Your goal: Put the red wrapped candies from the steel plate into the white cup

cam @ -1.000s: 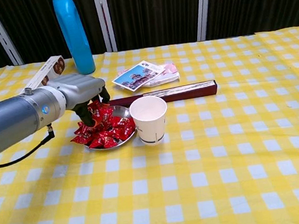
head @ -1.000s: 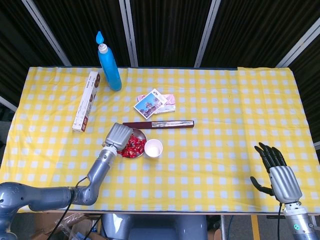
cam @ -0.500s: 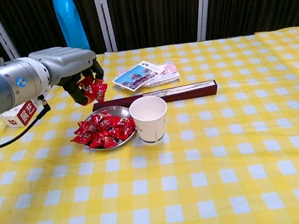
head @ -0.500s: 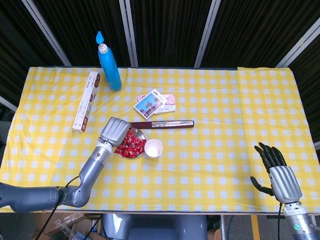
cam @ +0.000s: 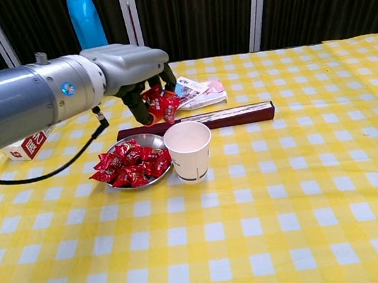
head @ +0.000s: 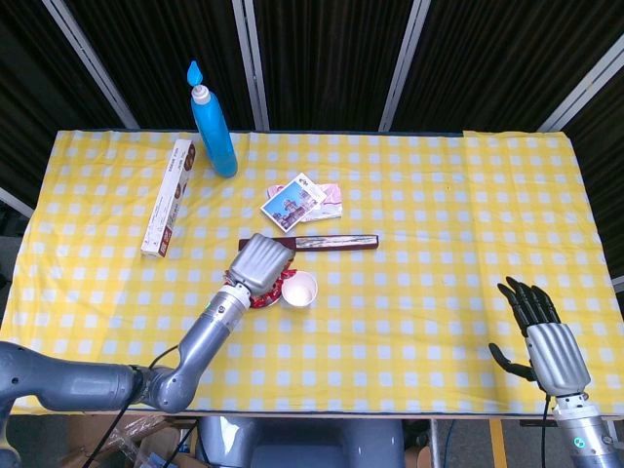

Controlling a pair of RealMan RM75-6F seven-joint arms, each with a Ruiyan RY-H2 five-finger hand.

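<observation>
Right hand (head: 539, 336): at the near right edge of the table (cam: 309, 223), seen in the head view only, fingers spread and holding nothing, well apart from all other items. White cup (cam: 189, 150): upright on the yellow checked cloth, mouth open, just to the right of the steel plate (cam: 149, 141) and close against its rim. Steel plate: holds a heap of red wrapped candies (cam: 127, 166), piled mostly toward its near and left side. Left hand (cam: 132, 69): raised above the table behind the plate and cup, fingers curled around a small bunch of red candies (cam: 158, 104), which hangs above and just behind the cup's far left rim; in the head view the hand covers most of the plate. Long dark brown box (cam: 200, 120): lying flat just behind the cup and plate. Picture cards (cam: 193, 92): a small stack lying behind the brown box, partly hidden by the left hand in the chest view. Long white carton (head: 168, 196): lying flat at the far left. Blue bottle (head: 213, 126): upright near the far edge, beside the carton.
</observation>
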